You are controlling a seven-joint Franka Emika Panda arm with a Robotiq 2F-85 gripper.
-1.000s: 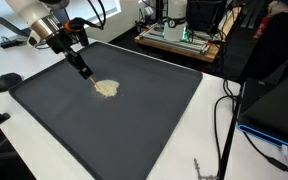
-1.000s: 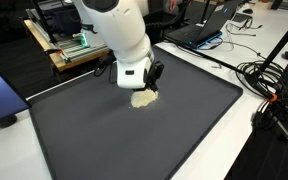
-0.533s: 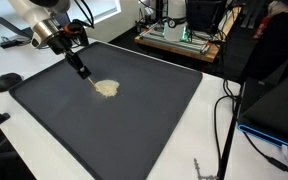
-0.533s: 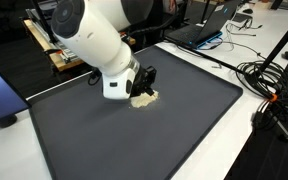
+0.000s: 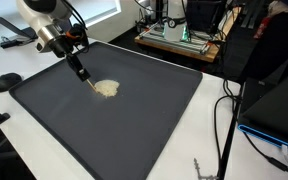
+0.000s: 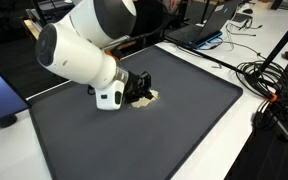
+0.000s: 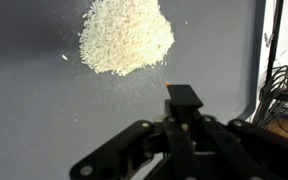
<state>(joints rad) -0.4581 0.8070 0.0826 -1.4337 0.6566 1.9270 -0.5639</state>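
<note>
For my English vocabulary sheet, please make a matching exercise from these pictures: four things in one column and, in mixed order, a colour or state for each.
Things:
1 grain pile
2 mat
3 end effector
4 cables

Colour or state:
a shut
b black, tangled
c pale beige, heaped
d dark grey, lying flat

Right pairs: 1-c, 2-d, 3-a, 4-b.

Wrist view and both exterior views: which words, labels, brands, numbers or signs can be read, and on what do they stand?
None can be read: the dark grey flat mat, the pale heap of grains and the black end effector show no text; the background electronics are too small to tell.
</note>
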